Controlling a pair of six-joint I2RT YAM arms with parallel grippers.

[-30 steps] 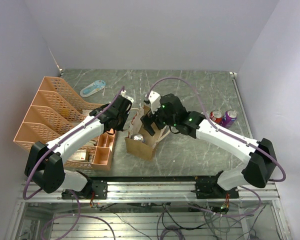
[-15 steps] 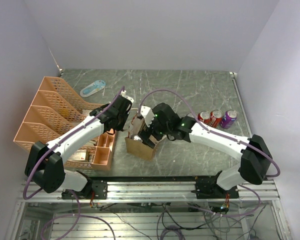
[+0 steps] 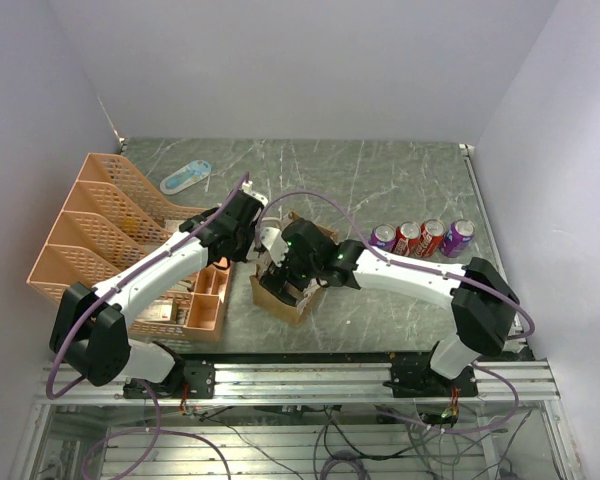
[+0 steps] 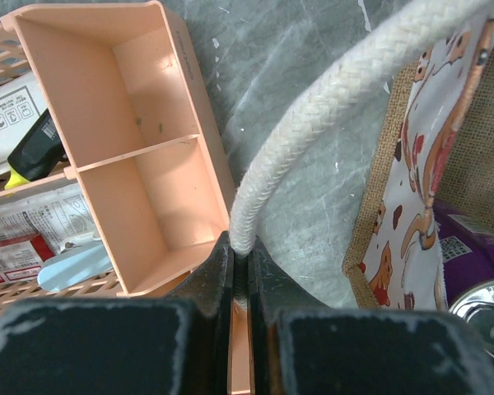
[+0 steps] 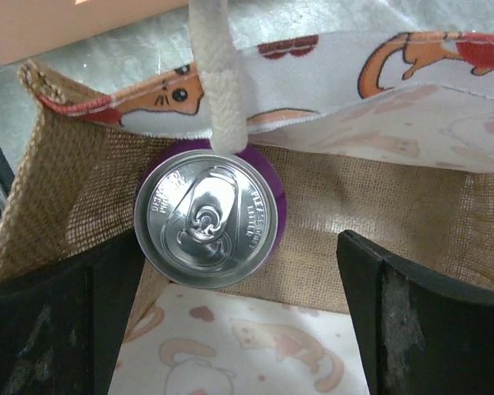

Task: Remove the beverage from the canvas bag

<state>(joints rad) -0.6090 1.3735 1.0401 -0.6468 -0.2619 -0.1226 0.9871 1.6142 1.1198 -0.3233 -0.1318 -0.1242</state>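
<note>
Orange tray (image 3: 80, 222) crowds the table's (image 3: 380, 170) left side. Left fingers (image 4: 207, 280) pinch the rope handle (image 4: 313, 115). The canvas bag (image 3: 280, 295) sits mid-table, its mouth narrow. The purple can (image 5: 207, 220) stands upright inside, between the spread right fingers (image 5: 412, 313) and hard by one of them. Spare cans (image 3: 420, 237) line up rightward.

Left gripper (image 4: 240, 257): was clamped on the rope handle (image 4: 329, 107).
Canvas bag (image 4: 412, 189): was seen right of the gripper.
Beverage can (image 4: 486, 309): was seen inside the bag, far right.
Orange tray (image 4: 210, 140): was seen left of the gripper.
</note>
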